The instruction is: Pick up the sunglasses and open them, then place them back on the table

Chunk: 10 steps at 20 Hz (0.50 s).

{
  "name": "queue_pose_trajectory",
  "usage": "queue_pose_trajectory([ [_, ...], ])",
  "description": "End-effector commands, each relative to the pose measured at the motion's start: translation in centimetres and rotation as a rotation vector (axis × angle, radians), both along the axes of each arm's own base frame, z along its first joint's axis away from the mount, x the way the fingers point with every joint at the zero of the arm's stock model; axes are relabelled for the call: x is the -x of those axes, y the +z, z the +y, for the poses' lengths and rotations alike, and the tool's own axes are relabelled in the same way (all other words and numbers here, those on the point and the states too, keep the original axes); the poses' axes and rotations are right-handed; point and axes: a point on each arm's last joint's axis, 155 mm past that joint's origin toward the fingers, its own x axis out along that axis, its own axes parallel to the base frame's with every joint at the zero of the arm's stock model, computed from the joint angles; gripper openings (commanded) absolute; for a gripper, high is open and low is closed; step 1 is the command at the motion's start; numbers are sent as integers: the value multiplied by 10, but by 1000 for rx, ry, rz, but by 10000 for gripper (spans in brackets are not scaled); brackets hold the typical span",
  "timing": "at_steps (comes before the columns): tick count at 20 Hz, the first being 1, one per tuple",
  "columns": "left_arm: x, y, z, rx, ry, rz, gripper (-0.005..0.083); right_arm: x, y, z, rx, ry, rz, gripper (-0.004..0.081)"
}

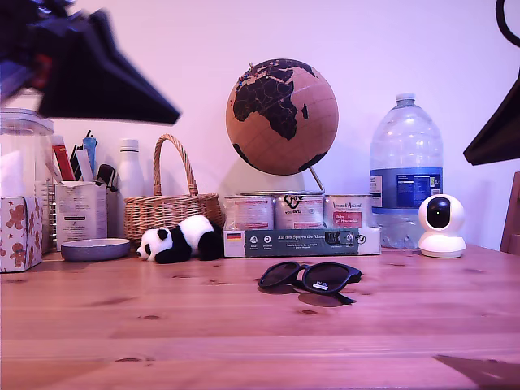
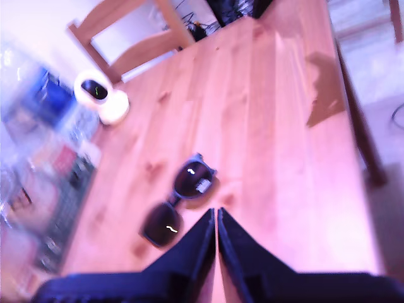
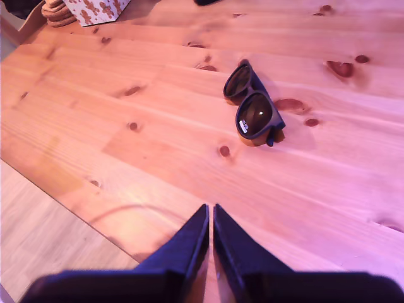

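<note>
Bare table (image 1: 162, 341), sunglasses (image 1: 309, 279), arms folded.

The worktop (image 1: 162, 325) is reddish pine planking, grain and dark knots plain to see, with a soft satin sheen. The sunglasses (image 1: 309, 279) look like matt black plastic, their dark lenses glossy enough to catch small highlights, one bearing a paper-like white sticker. Behind them, the globe (image 1: 282, 116) has a cork-like, dull brown surface on a thin shiny metal stand. The basket (image 1: 169, 203) is woven wicker, rough-textured. The panda toy (image 1: 179, 240) is fuzzy plush. The water bottle (image 1: 405, 175) is clear, ribbed plastic. The camera (image 1: 441, 226) is smooth, glossy white plastic.
</note>
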Motion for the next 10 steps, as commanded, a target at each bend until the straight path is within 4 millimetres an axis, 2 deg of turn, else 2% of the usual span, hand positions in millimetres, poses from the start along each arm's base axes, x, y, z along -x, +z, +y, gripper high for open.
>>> queue_pose_trajectory([
  [1,-4,1,-7,-35,-37,-60,-8,3,-11,2,6,10,25,-11],
  [3,-8,-3,-15,-72,-64,-84,17,2,-12,2,8,10,30,-10],
  [4,-9,-5,-20,-88,-87,-100,92,2,-12,2,7,10,28,-11],
  [6,-10,-8,-31,-128,-144,-152,301,2,-12,2,8,9,28,-11],
  [7,-14,-8,-36,-147,-150,-170,330,2,-12,2,7,9,28,-11],
  [10,-33,-12,-47,-197,-128,-190,324,2,-13,2,8,9,31,-11],
])
